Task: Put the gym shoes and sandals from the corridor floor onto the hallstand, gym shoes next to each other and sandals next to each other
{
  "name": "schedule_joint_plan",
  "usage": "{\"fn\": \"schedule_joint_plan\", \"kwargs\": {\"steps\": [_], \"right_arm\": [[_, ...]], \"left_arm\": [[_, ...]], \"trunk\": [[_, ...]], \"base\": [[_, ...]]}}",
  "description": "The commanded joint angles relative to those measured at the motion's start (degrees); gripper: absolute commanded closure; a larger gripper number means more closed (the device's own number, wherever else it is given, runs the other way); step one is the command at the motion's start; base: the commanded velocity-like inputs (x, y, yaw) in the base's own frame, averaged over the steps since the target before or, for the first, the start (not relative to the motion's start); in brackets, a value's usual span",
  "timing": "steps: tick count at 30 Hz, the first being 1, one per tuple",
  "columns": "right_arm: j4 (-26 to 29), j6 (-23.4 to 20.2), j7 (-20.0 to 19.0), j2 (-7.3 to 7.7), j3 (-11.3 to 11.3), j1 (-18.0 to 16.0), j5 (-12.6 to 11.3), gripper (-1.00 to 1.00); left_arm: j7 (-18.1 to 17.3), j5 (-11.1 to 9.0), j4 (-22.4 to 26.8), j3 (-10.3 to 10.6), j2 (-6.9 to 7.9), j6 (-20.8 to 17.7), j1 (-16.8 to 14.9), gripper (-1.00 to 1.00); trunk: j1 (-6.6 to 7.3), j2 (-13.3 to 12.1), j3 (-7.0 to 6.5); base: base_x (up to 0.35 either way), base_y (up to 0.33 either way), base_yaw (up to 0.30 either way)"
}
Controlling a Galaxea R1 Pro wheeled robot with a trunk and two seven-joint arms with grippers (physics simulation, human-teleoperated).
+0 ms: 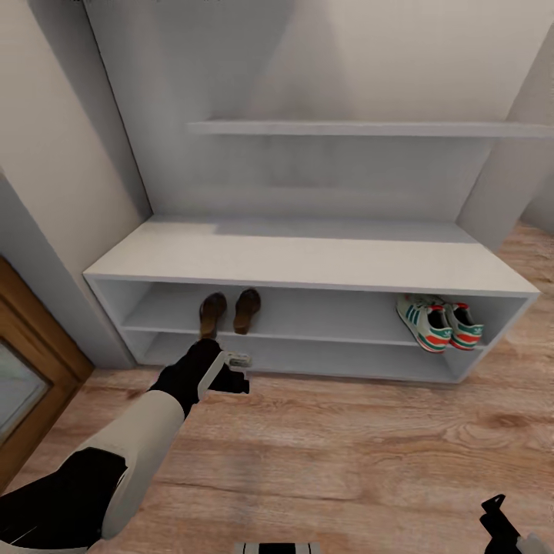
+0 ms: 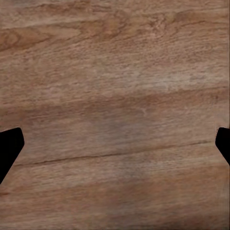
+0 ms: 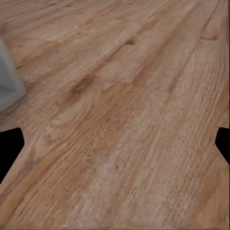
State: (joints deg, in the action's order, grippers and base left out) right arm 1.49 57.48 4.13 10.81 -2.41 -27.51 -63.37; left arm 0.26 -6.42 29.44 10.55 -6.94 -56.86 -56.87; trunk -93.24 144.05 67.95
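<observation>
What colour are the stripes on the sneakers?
Green, on the cream-white gym shoes with red-orange heels, seen best in the head view.

- The hallstand (image 1: 308, 261) and corridor floor (image 1: 346, 446) are seen from above by the head view, facing forward and down.
- Floor planks (image 2: 115, 96) are viewed closely from both wrists (shared with the head view).

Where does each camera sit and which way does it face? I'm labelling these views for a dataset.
Head view: on the robot's head, looking forward and down at the hallstand, with two sandals and two gym shoes on its upper shelf level; the left arm and left gripper show, the right gripper at the corner.
Left wrist view: near the left gripper, facing the corridor floor; dark fingertips at both edges.
Right wrist view: near the right gripper, facing the floor and a pale unit corner.
All views share the plank floor.
</observation>
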Motion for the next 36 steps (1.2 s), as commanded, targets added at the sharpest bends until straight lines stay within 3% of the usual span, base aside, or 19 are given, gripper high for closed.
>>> {"fn": "schedule_joint_plan", "kwargs": {"steps": [1, 10, 17, 23, 26, 32, 34, 36], "right_arm": [[0.0, 0.0, 0.0, 0.0, 0.0, 0.0, 0.0, -1.0], [0.0, 0.0, 0.0, 0.0, 0.0, 0.0, 0.0, -1.0], [0.0, 0.0, -0.1, 0.0, 0.0, 0.0, 0.0, -1.0], [0.0, 0.0, -0.3, -0.08, -0.1, 0.0, 0.1, -1.0], [0.0, 0.0, -0.3, -0.22, -0.2, 0.0, 0.1, -1.0], [0.0, 0.0, -0.3, -0.47, -0.7, 0.0, 0.4, -1.0], [0.1, 0.0, -0.4, -0.53, -1.9, 0.0, 0.7, -1.0], [0.1, 0.0, -0.4, -0.58, -5.7, 0.0, 2.4, -1.0]], "left_arm": [[0.0, 0.0, 0.0, 0.0, 0.0, 0.0, 0.0, -1.0], [-0.1, 0.0, 0.0, 0.0, 0.07, 0.1, 0.4, -1.0], [-0.1, 0.0, -0.1, 0.1, 0.1, 0.3, 3.6, -1.0], [-0.2, 0.0, 0.2, 0.1, 0.09, 2.6, 8.9, -1.0], [-0.2, 0.0, 0.4, 0.1, 0.09, 7.1, 11.2, -1.0], [-0.2, 0.3, 0.5, 0.4, 0.15, 20.4, 16.9, -1.0], [-0.2, 0.4, 0.4, 0.5, 0.2, 25.8, 18.8, -1.0], [-0.2, 0.6, 0.5, 0.6, 0.24, 33.0, 21.5, -1.0]], "trunk": [[0.0, 0.0, 0.0], [0.0, 0.0, 0.0], [0.0, 0.0, 0.0], [0.0, 0.0, 0.0], [0.0, 0.0, 0.0], [0.0, 0.0, 0.0], [0.0, 0.0, 0.0], [0.0, 0.0, 0.0]], "base": [[-0.337, 0.0, 0.0], [-0.337, 0.0, 0.0], [-0.337, 0.0, 0.0], [-0.337, 0.0, 0.0], [-0.337, 0.0, 0.0], [-0.337, 0.0, 0.0], [-0.337, 0.0, 0.0], [-0.337, 0.0, 0.0]]}}
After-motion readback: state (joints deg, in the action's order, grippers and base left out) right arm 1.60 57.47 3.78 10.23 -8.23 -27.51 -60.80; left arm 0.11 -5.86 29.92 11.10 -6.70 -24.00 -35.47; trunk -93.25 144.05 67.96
